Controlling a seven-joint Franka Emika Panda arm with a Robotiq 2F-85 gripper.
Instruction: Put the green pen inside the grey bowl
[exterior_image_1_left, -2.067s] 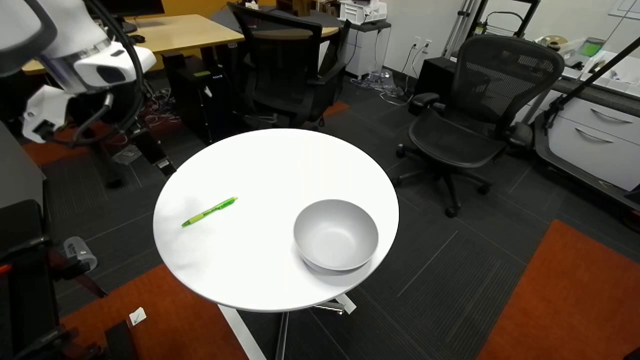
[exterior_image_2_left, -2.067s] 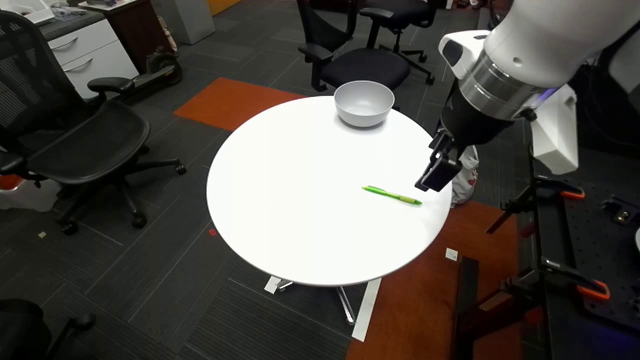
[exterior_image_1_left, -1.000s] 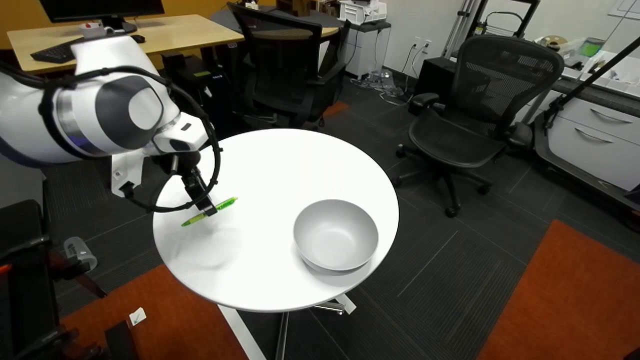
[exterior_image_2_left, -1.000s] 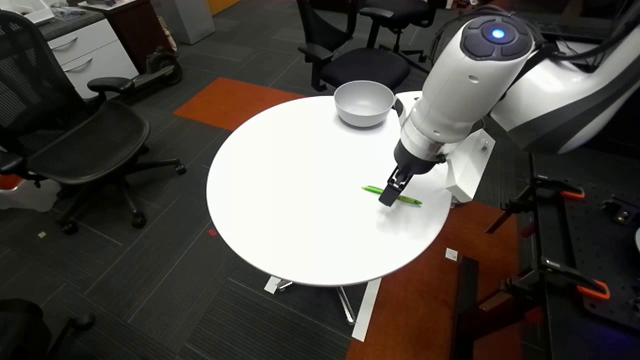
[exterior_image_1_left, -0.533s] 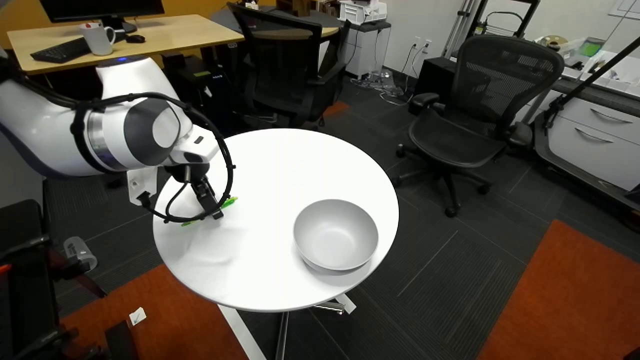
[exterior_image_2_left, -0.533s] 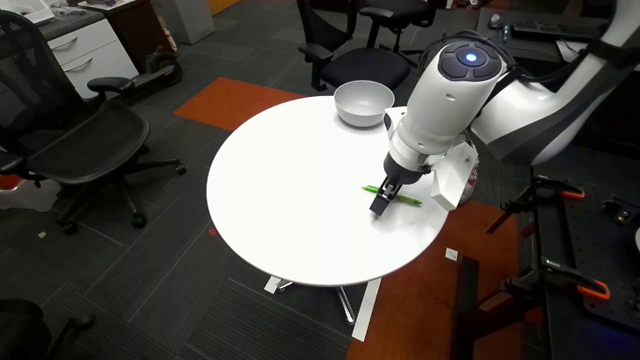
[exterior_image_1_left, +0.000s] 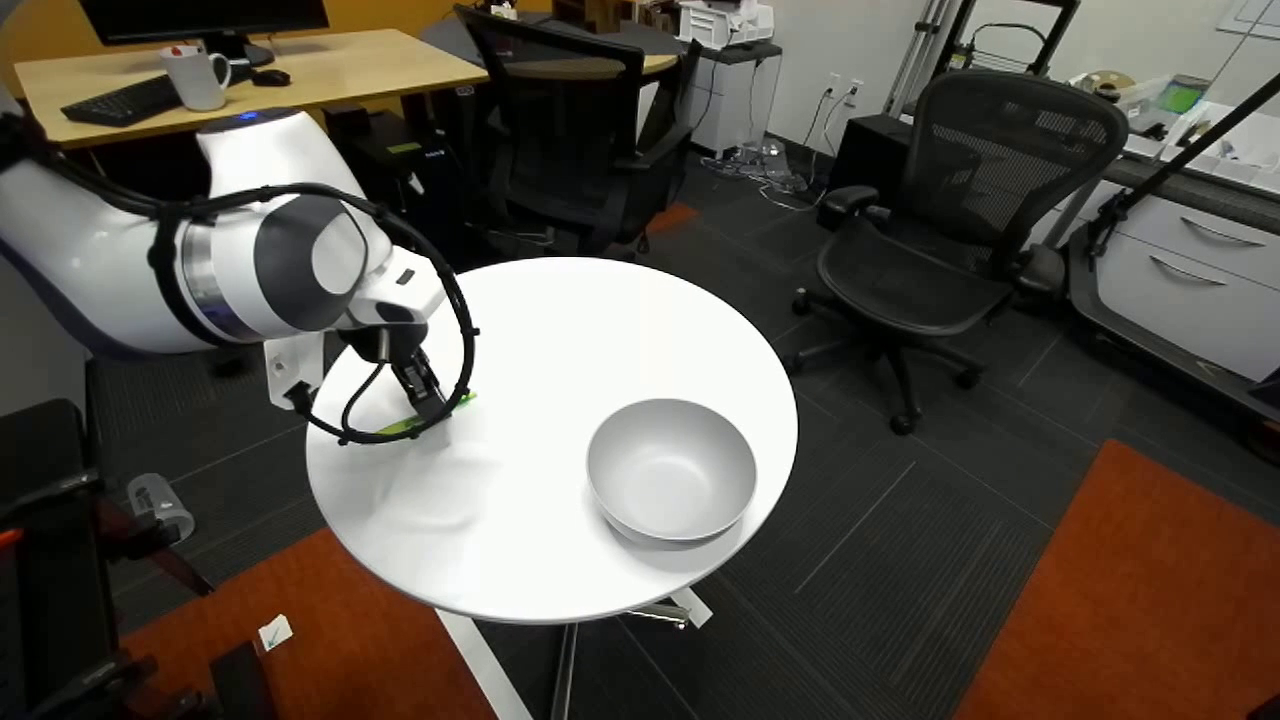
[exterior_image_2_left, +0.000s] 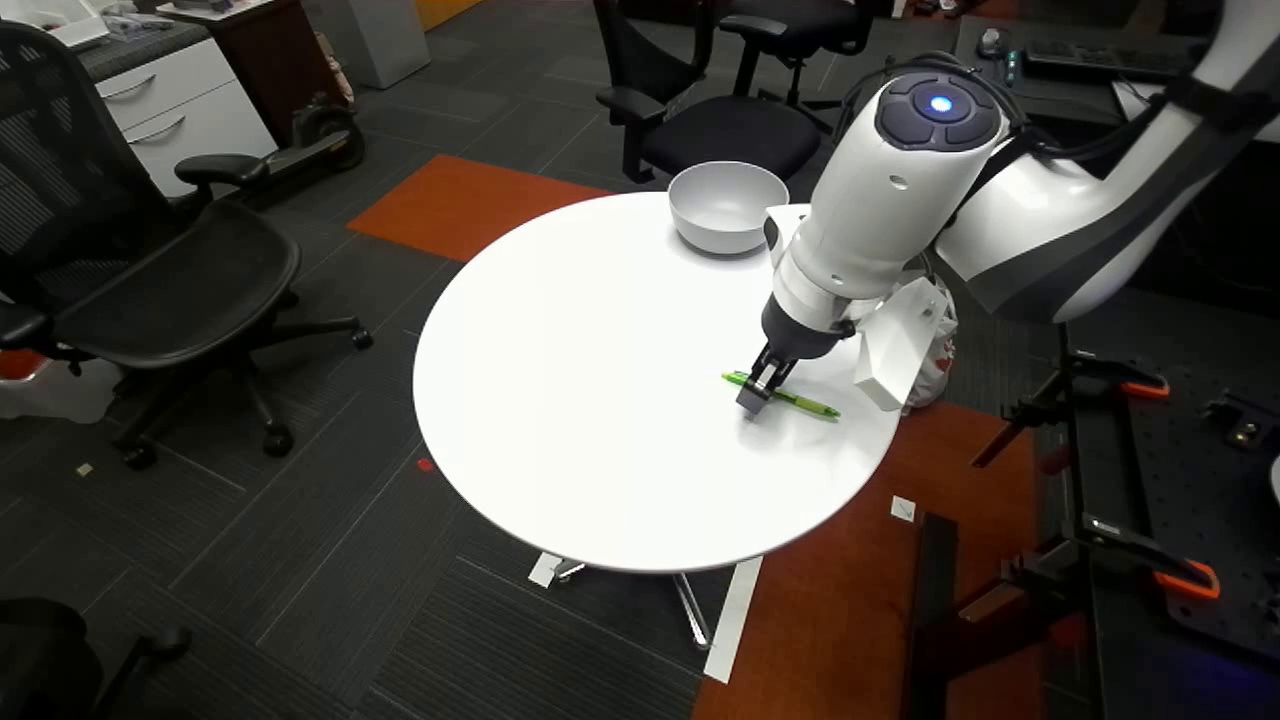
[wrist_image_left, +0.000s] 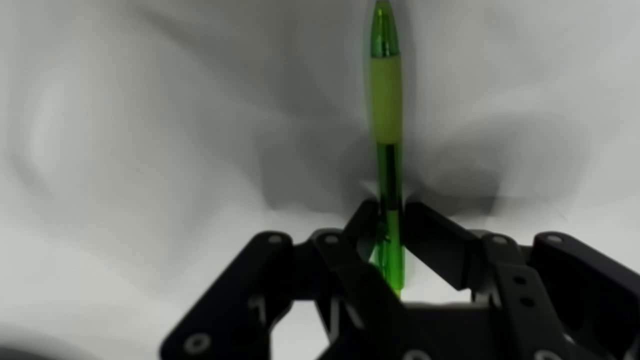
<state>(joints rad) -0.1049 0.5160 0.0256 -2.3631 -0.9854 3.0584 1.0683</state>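
Gripper (wrist_image_left: 391, 215) pinches the pen (wrist_image_left: 388, 125) from both sides, low over the table (exterior_image_1_left: 590, 330), while the bowl (exterior_image_1_left: 672, 475) stands upright on that same table, well apart from the pen.

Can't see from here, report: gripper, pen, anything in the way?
Gripper closed on green pen; lifted or not, can't tell. Pen outside grey bowl. Arm cable partly hides pen in an exterior view.

Arm (exterior_image_2_left: 890, 200) bent downward; hand (wrist_image_left: 391, 215) slanting down, both fingers (wrist_image_left: 435, 240) close together, narrow gap between.
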